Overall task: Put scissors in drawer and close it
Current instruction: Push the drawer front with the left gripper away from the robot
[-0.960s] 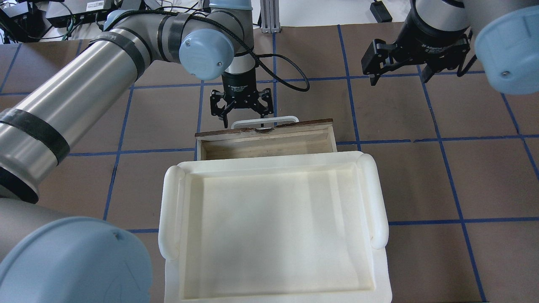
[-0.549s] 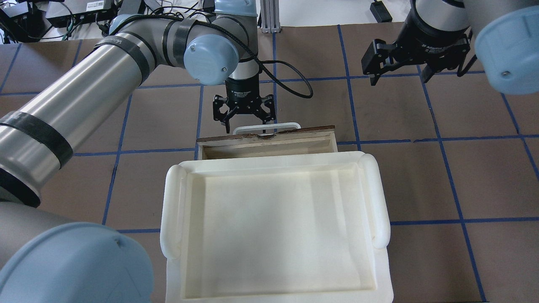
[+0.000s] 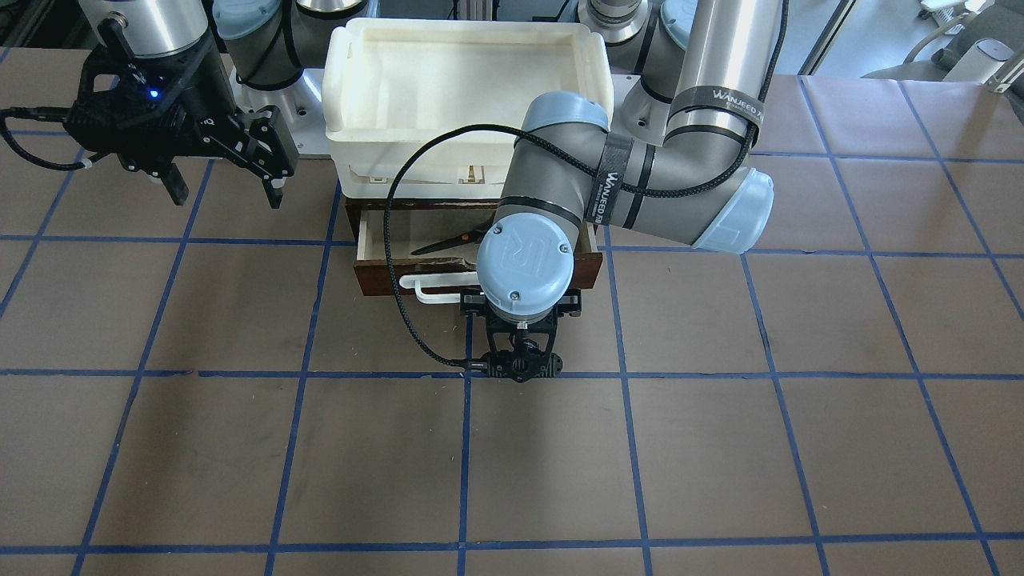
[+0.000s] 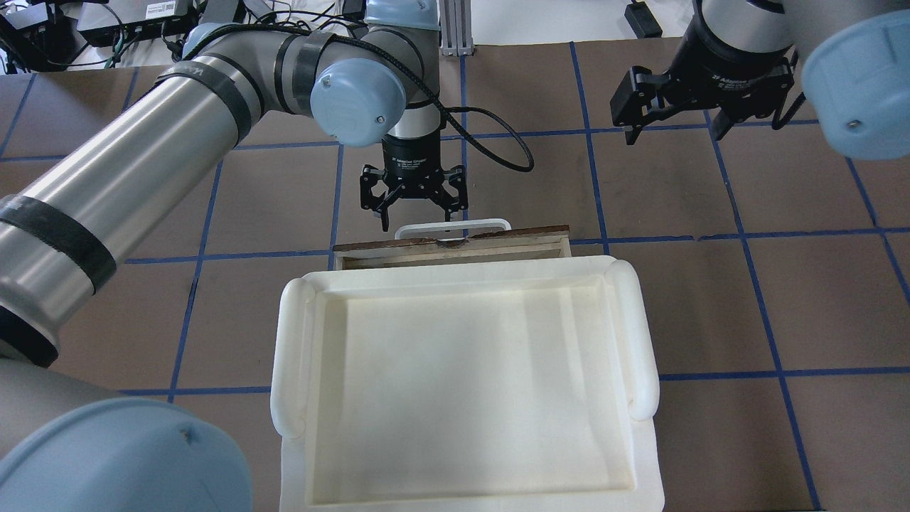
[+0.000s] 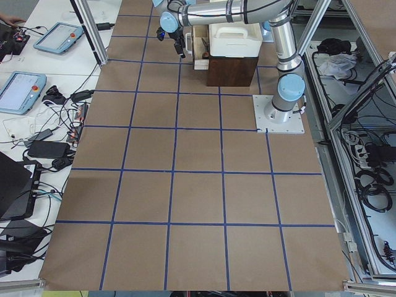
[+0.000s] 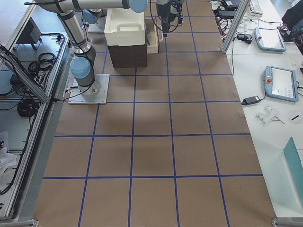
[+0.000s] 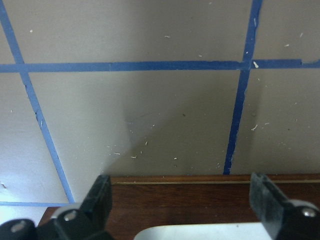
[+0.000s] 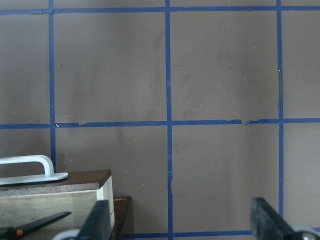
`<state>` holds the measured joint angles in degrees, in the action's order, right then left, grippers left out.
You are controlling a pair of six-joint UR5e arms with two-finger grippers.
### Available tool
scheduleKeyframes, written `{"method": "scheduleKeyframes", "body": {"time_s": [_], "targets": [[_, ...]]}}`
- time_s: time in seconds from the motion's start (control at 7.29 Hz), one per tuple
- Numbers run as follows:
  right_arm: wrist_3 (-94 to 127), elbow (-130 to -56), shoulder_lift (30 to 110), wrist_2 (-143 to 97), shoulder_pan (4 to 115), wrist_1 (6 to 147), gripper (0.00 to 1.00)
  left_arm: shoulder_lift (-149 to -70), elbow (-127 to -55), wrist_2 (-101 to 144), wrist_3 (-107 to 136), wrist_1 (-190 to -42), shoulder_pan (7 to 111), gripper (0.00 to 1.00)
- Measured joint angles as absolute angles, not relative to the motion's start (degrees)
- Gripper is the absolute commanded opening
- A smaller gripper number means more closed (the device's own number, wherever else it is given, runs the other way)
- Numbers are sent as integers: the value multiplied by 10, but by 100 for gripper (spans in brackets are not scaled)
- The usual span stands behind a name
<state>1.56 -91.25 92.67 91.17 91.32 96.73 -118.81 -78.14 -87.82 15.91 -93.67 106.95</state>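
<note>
The drawer (image 4: 455, 245) sticks out a little from under the white bin, dark brown front and white bar handle (image 4: 452, 229) facing away from me. The scissors (image 3: 445, 242) lie inside it; their dark blades show in the front-facing view and in the right wrist view (image 8: 37, 223), and my left arm hides the handles. My left gripper (image 4: 416, 217) is open and empty, fingers pointing down right at the drawer front (image 7: 200, 200) by the handle. My right gripper (image 4: 672, 131) is open and empty, hovering off to the drawer's far right.
A large white plastic bin (image 4: 288, 355) sits on top of the dark cabinet (image 5: 230, 71) that houses the drawer. Brown table surface with a blue tape grid (image 4: 746, 284) lies all around. Operator benches with tablets (image 6: 279, 82) line the table's far side.
My left gripper has moved toward the cabinet with the drawer front ahead of it. The drawer has slid inward and its open gap has narrowed. The right arm has not moved.
</note>
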Motion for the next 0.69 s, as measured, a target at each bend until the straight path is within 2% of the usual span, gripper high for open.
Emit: {"method": "scheduleKeyframes", "body": {"time_s": [0.69], "targets": [[16,-913,926,911,913,968,100,-1153,-835,-878,159,-940,1077,100]]}}
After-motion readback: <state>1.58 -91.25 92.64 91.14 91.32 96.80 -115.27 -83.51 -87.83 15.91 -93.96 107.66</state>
